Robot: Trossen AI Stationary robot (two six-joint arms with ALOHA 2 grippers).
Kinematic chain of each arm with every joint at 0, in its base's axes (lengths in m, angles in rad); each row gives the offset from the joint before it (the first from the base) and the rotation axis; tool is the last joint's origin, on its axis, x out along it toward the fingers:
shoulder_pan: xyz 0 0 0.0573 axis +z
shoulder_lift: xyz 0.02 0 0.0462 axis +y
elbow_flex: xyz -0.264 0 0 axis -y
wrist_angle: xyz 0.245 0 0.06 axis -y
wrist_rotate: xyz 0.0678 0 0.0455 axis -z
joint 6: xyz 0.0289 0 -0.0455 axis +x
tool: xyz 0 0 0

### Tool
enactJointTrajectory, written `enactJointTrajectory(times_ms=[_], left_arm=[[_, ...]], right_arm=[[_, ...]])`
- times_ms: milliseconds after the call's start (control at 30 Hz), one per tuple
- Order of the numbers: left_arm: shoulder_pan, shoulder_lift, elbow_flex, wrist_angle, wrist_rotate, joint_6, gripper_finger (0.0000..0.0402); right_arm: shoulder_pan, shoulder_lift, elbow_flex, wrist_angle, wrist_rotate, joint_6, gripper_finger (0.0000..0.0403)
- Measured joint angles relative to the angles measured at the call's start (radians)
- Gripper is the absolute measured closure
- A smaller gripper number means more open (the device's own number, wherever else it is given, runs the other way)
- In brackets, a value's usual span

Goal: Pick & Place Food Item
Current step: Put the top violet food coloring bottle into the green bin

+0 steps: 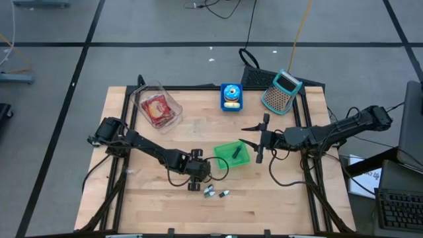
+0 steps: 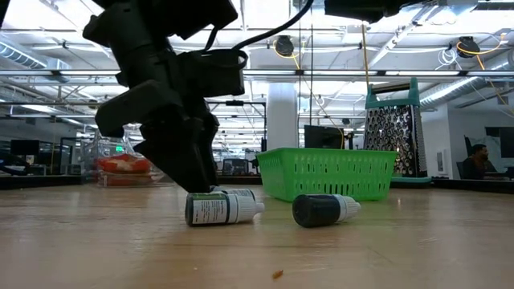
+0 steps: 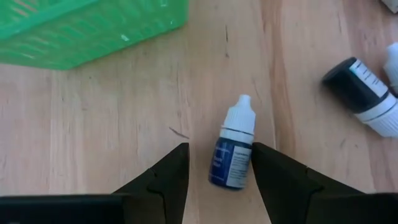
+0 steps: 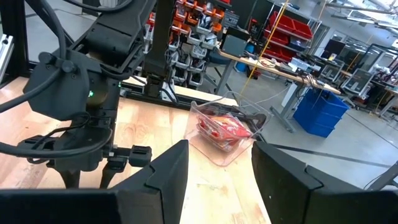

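Green basket holds one dark item; left end effector straddles a dropper bottle, unclamped.

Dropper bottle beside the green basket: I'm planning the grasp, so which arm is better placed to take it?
Left. Its pincer is open and straddles the lying dropper bottle. The right pincer hangs raised beyond the green basket, aimed away.

Four dropper bottles lie on the table near the basket.
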Motion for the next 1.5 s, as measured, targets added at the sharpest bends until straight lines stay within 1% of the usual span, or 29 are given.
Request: enactJointTrajectory(times_ms=[267,467,800,933,1000,1300,1500], left_arm=[[0.000,0.000,0.000,-0.007,0.003,0.002,0.0227],[0.000,0.000,0.000,-0.006,0.052,0.003,0.0227],[0.000,0.007,0.000,0.014,0.051,-0.003,0.0227],[0.000,0.020,0.001,0.081,-0.004,-0.029,0.0227],[0.001,0.020,0.001,0.113,-0.009,-0.016,0.0227],[0.001,0.034,0.002,0.080,0.002,0.003,0.0227],[0.001,0.038,0.002,0.090,0.013,0.003,0.0227]], right_arm=[[0.000,0.000,0.000,0.000,0.000,0.002,0.0238],[0.000,0.000,0.000,0.000,0.000,0.002,0.0238],[0.000,0.000,0.000,-0.001,0.000,0.002,0.0238],[0.000,0.000,0.000,-0.001,0.000,0.002,0.0238],[0.000,0.000,0.000,0.000,0.000,0.002,0.0238],[0.000,0.000,0.000,-0.001,0.000,0.002,0.0238],[0.000,0.000,0.000,-0.001,0.000,0.002,0.0238]])
